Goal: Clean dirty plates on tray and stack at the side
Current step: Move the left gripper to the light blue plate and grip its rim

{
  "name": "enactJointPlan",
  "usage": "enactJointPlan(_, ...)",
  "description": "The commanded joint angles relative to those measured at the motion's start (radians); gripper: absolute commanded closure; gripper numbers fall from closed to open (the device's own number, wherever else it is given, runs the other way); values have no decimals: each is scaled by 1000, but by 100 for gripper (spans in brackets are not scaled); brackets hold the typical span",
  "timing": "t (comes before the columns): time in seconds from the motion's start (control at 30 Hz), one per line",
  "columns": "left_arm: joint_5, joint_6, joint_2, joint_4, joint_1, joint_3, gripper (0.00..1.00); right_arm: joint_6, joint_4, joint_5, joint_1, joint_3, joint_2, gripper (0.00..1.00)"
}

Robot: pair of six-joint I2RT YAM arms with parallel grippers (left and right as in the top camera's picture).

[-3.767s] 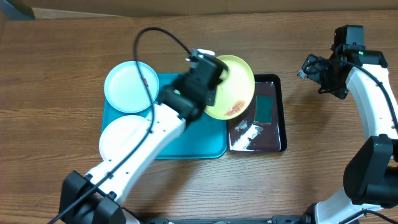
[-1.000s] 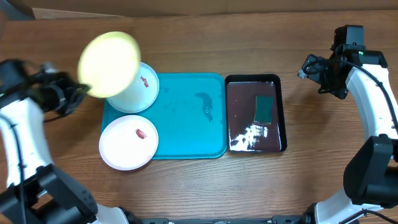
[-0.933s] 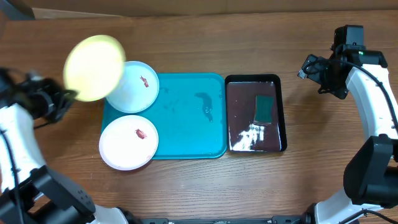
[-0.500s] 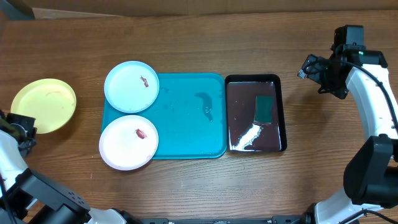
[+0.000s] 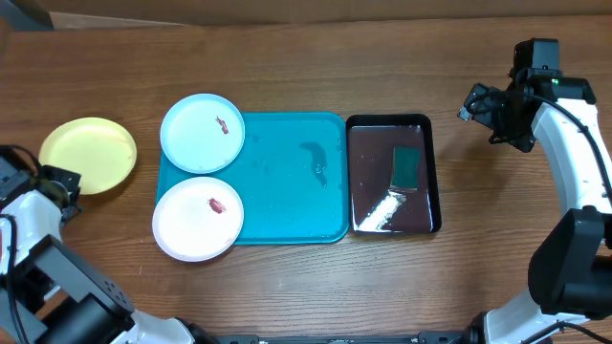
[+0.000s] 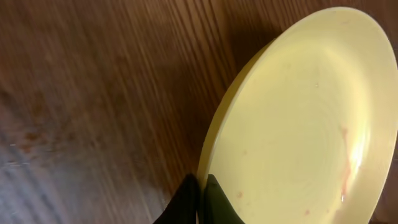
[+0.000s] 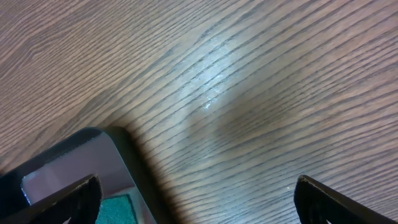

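Grips the cream plate [image 5: 88, 156] by its rim with the left hand [image 6: 200, 198], fingers [image 6: 186, 200] clenched on the edge at the plate's 8 o'clock in the wrist view. Holds that plate over the counter [image 5: 306, 287] at 9 o'clock of the tray [image 5: 287, 205], well apart from it; cannot tell whether it lies flat on the wood or sits slightly tilted. Shows only faint pinkish streaks near the plate's 4 o'clock edge.

Has the light blue plate [image 5: 196, 143] on the tray's 10 o'clock corner and the white plate [image 5: 191, 227] on its 8 o'clock corner. Has the two just beside each other, each overhanging the raised rim and each bearing a small red smear.

Has the black tray [image 5: 368, 162] just beside the tray at 3 o'clock, with a green sponge [image 5: 406, 167] lying inside.

Holds the right hand [image 7: 198, 186] released, fingers spread wide over bare counter, near 1 o'clock of the black tray.
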Motion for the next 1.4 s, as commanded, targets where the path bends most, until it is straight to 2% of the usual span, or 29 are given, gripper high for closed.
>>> enactJointPlan(0.0,-2,20,54,23,-29,-7,94,4,2,-5,-1,5,-5,0)
enactJointPlan(0.1,32,21,78,48,-41,-7,92,4,2,-5,-1,5,-5,0)
enactJointPlan(0.17,63,34,79,66,-47,-7,87,4,2,-5,-1,5,-5,0)
enactJointPlan(0.3,144,114,74,66,-56,22,51,4,2,-5,-1,5,-5,0)
enactJointPlan(0.37,200,146,71,20,-60,61,45,4,2,-5,-1,5,-5,0)
enactJointPlan(0.53,293,166,71,-147,-110,211,50,4,2,-5,-1,5,-5,0)
enactJointPlan(0.67,323,298,71,-262,-209,348,49,4,2,-5,-1,5,-5,0)
enactJointPlan(0.73,281,370,72,-341,-287,438,62,4,2,-5,-1,5,-5,0)
enactJointPlan(0.77,261,389,72,-364,-314,467,63,4,2,-5,-1,5,-5,0)
enactJointPlan(1.03,80,516,94,-367,-450,507,53,4,2,-5,-1,5,-5,0)
enactJointPlan(1.2,74,545,167,-337,-480,507,41,4,2,-5,-1,5,-5,0)
enactJointPlan(1.37,45,556,242,-325,-476,507,42,4,2,-5,-1,5,-5,0)
